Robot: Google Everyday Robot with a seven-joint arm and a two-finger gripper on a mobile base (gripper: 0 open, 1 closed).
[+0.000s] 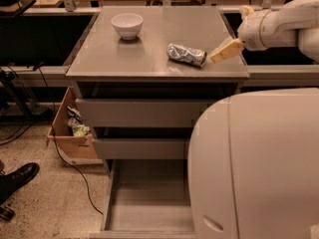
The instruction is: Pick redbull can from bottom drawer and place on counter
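Your gripper [227,50] hangs at the right edge of the bench [124,59], with the redbull can [186,55] lying just left of it, in the way. The white bowl [126,25] stands well apart at the back left, so the front-left bench is bare. The robot's white body [259,168] hides the right side of the open bottom drawer [149,203].
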